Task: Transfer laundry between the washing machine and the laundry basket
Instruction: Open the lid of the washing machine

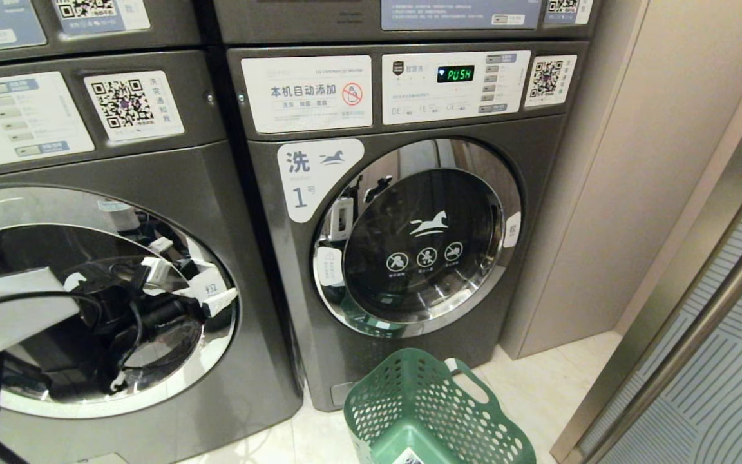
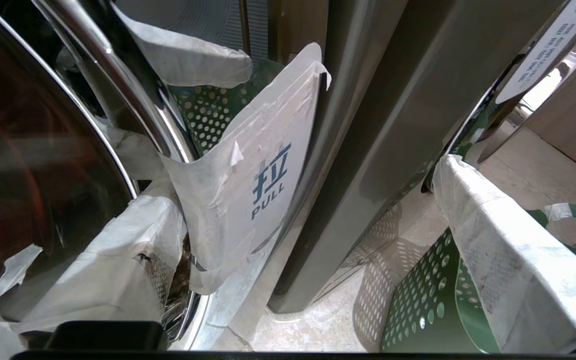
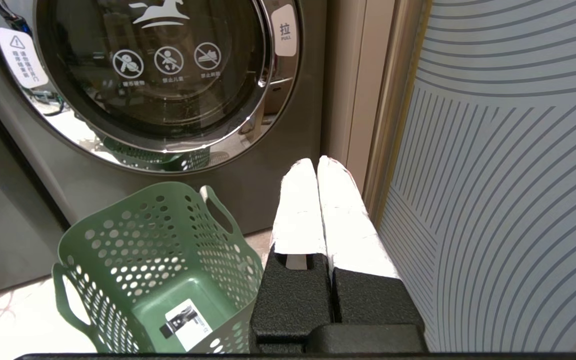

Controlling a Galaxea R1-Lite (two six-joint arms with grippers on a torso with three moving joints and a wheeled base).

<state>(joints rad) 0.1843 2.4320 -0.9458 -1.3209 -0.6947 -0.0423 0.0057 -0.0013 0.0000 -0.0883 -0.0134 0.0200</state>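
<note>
Laundry basket (image 1: pixel 422 412) stands on the floor in front of the right-hand washer marked 1 (image 1: pixel 409 245), and from the right wrist view I see it holds no clothes, only a label on its bottom. I cannot see any laundry in the frames. Both washer doors are shut and their glass is too dark to show what is inside.

My left gripper (image 2: pixel 313 200) is up against the left washing machine (image 1: pixel 229 212), at the right edge of its door (image 1: pixel 171 380). Its jaws are spread about as wide as they go and hold nothing. 1 padded finger (image 2: pixel 118 260) lies on the glass side of the chrome rim, the other (image 2: pixel 508 250) is out beyond the machine's front, and the white pull tab (image 2: pixel 263 185) sits between them, close to the inner finger.

My right gripper (image 3: pixel 318 167) hangs parked low beside the basket, near the wall, with its 2 fingers pressed together and empty.

I judge the step in hand to be the opening of the left door, so the transfer itself has not begun. Next I need to bring the fingers in around the door edge at the tab, close firmly, and pull outward in an arc about the hinge rather than straight back.
</note>
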